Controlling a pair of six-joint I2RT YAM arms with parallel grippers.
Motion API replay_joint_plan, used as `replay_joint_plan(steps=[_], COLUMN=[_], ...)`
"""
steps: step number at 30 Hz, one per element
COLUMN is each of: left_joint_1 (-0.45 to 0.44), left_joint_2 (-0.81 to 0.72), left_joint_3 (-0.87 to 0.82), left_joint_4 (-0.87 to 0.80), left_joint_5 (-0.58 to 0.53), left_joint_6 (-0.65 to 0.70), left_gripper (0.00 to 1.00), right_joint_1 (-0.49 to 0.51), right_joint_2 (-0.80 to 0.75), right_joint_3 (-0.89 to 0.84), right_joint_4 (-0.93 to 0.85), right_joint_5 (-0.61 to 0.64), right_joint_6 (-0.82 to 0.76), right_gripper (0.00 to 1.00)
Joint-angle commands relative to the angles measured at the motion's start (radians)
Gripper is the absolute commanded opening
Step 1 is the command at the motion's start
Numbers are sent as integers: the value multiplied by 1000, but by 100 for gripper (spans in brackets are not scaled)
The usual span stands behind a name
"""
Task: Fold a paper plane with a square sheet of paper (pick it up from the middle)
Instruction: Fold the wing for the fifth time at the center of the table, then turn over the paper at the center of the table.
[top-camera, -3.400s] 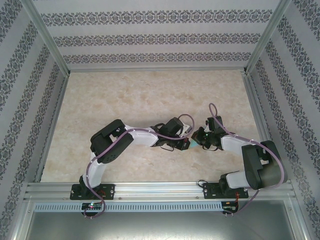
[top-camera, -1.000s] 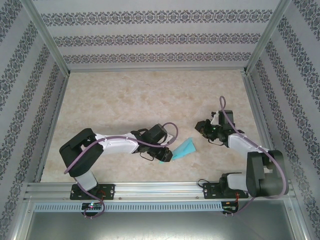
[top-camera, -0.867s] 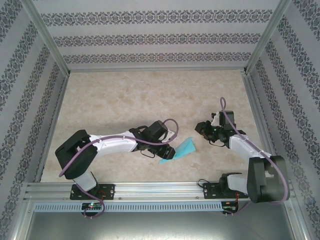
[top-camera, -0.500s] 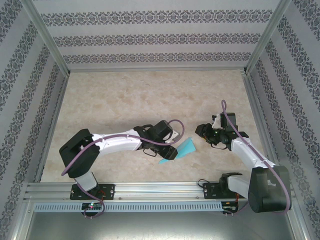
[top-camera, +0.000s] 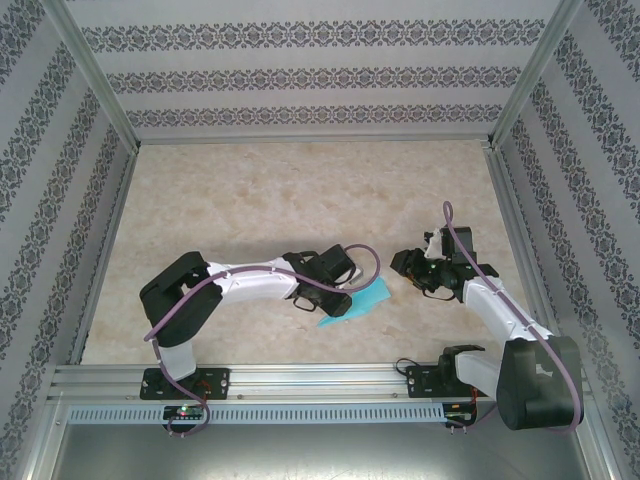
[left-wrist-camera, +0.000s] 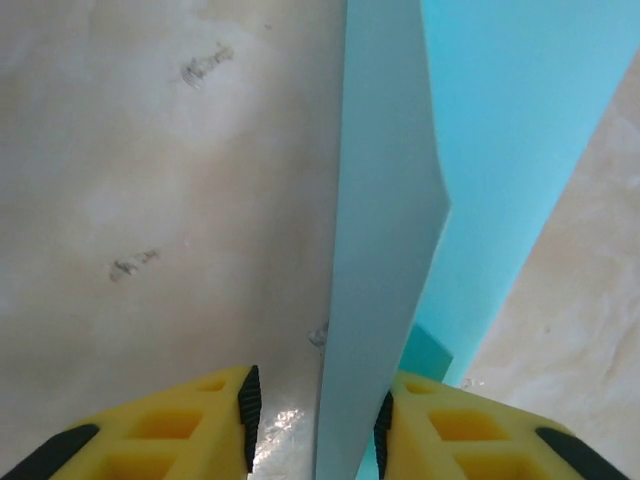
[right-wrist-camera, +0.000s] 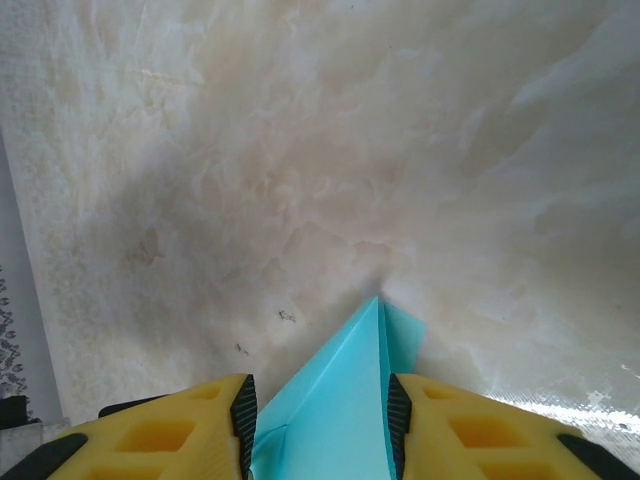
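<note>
The square sheet of paper (top-camera: 366, 299), light cyan, lies folded into a pointed shape on the marbled table near the front middle. My left gripper (top-camera: 339, 300) sits over its left end. In the left wrist view a pale flap of the paper (left-wrist-camera: 385, 250) stands on edge between the fingers of my left gripper (left-wrist-camera: 315, 405), against the right pad, with a gap to the left pad. My right gripper (top-camera: 404, 264) hovers just right of the paper's tip. In the right wrist view the paper (right-wrist-camera: 345, 410) lies between the parted fingers of my right gripper (right-wrist-camera: 318, 405), tip pointing away.
Aluminium rails (top-camera: 300, 378) run along the table's front edge, and posts with patterned walls (top-camera: 40, 180) close in the sides and back. Bare tabletop (top-camera: 300, 190) stretches behind both arms.
My left gripper has slid a little left and toward the front along the paper's left end, and its jaws widened then narrowed. The right gripper has opened wider, staying near the tip.
</note>
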Motion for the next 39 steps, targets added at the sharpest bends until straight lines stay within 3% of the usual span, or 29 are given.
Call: replay_joint_plan(steps=[1, 11, 17, 22, 29, 39], left_joint_1=[-6, 21, 63, 114, 181, 195], left_joint_2=[13, 31, 0, -27, -56, -57], left_joint_3=[25, 21, -1, -38, -104, -137], left_joint_4=[-33, -9, 33, 83, 209, 276], left_joint_5=[-35, 76, 188, 271, 384, 419], left_joint_6=[17, 16, -7, -35, -121, -169], left_gripper=[31, 19, 7, 3, 3, 4], right_joint_1=[-9, -9, -6, 15, 142, 335], right_joint_2=[7, -1, -34, -108, -160, -51], right_joint_3=[16, -9, -45, -69, -116, -140], right_joint_4=[1, 7, -4, -37, 33, 258], right_joint_5=[-1, -48, -107, -133, -97, 4], right_joint_6=[-18, 4, 50, 108, 244, 429], right_gripper=[41, 46, 49, 52, 61, 66])
